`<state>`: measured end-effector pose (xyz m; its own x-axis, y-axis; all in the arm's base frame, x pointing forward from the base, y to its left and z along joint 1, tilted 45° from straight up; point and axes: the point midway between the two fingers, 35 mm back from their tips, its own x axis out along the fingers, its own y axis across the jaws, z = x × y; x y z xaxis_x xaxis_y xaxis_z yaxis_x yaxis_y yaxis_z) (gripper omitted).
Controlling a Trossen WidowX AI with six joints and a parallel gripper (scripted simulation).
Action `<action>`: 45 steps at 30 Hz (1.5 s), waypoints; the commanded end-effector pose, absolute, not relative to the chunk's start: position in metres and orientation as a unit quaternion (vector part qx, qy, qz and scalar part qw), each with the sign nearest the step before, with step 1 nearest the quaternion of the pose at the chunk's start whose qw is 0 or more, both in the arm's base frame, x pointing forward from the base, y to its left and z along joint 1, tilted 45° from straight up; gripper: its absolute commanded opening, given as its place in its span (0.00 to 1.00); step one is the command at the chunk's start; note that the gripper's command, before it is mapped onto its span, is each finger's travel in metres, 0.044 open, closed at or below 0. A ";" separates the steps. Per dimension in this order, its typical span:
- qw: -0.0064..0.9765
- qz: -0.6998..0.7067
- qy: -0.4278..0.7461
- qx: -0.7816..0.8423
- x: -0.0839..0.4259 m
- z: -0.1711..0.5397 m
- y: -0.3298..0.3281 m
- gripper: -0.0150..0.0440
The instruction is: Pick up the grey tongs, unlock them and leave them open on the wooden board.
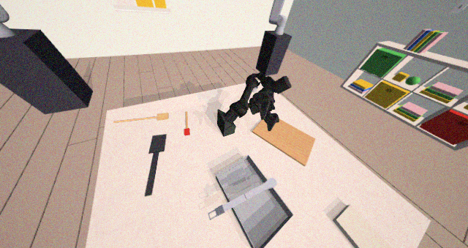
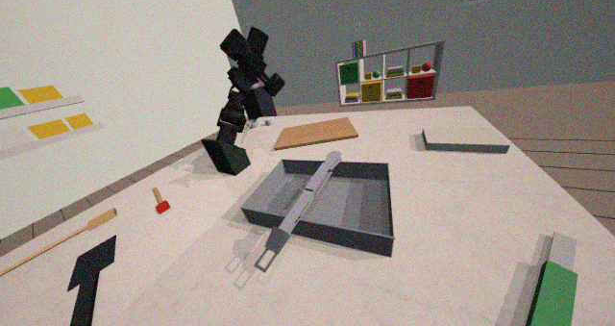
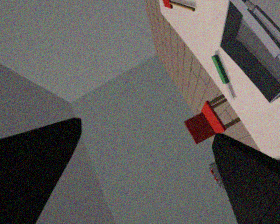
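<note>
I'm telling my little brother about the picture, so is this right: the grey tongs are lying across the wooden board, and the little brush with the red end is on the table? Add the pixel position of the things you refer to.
Not quite: the grey tongs [image 1: 246, 197] [image 2: 307, 196] lie across the roasting tin [image 1: 279, 224] [image 2: 365, 241], not the wooden board [image 1: 289, 140] [image 2: 317, 134]. The exterior view shows this clearly. The rest stays as you said.

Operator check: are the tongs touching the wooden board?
Apart. The top view shows bare tabletop between the grey tongs and the wooden board.
</note>
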<state>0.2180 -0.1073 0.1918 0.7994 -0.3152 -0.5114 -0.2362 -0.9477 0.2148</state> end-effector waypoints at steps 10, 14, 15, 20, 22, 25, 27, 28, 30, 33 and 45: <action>0.134 -0.357 -0.030 0.924 0.259 0.156 -0.117 0.69; 0.189 -0.374 0.052 0.906 0.283 0.136 -0.120 0.69; 0.199 -0.376 0.073 0.902 0.289 0.130 -0.121 0.69; 0.246 -0.369 0.178 0.879 0.317 0.096 -0.122 0.69; 0.261 -0.359 0.218 0.869 0.326 0.080 -0.122 0.69; 0.279 -0.341 0.275 0.854 0.337 0.054 -0.121 0.69; 0.290 -0.325 0.309 0.846 0.343 0.037 -0.120 0.69; 0.295 -0.317 0.324 0.841 0.346 0.028 -0.120 0.69; 0.305 -0.295 0.355 0.833 0.352 0.010 -0.118 0.69; 0.319 -0.259 0.396 0.821 0.358 -0.018 -0.114 0.69; 0.336 -0.198 0.447 0.805 0.362 -0.062 -0.105 0.69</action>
<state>0.3575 -0.1034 -0.0627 0.5130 0.5822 -0.6308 0.8569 -0.3911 0.3358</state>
